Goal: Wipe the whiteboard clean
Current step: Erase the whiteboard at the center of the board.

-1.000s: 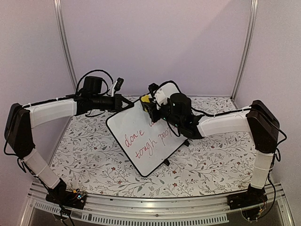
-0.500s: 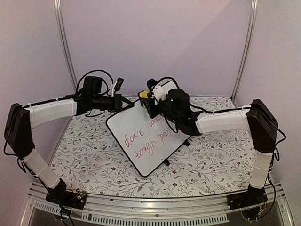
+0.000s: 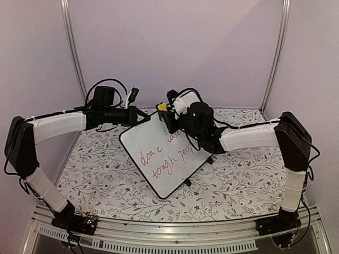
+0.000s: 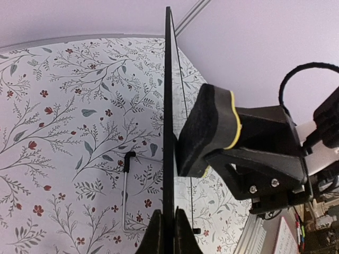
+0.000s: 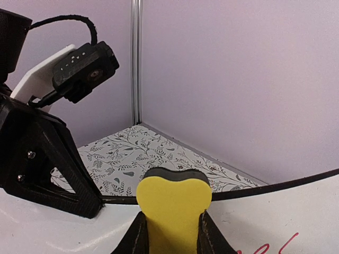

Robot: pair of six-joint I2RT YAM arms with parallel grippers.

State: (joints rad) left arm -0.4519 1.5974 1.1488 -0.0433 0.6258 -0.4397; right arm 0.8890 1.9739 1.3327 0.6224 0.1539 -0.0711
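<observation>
The whiteboard point(image 3: 164, 159) stands tilted on the floral table, with red handwriting on its face. My left gripper point(image 3: 144, 117) is shut on its upper left edge. In the left wrist view the whiteboard point(image 4: 168, 106) shows edge-on, pinched by the left gripper point(image 4: 168, 216). My right gripper point(image 3: 165, 113) is shut on a yellow eraser point(image 3: 162, 107) at the board's upper left edge. The eraser point(image 4: 204, 132) has its dark felt side right at the board's face. From the right wrist, the eraser point(image 5: 174, 203) sits in the right gripper point(image 5: 174, 225) over the white face point(image 5: 275, 222).
A floral cloth point(image 3: 100, 169) covers the table. Lilac walls with metal corner posts point(image 3: 71, 47) close in the back and sides. A thin wire leg point(image 4: 125, 193) props the board from behind. Small black feet point(image 3: 186, 183) rest on the cloth.
The right gripper with the eraser has shifted a little up and left toward the board's upper left edge, uncovering more of the red writing. The left arm and the board have stayed put.
</observation>
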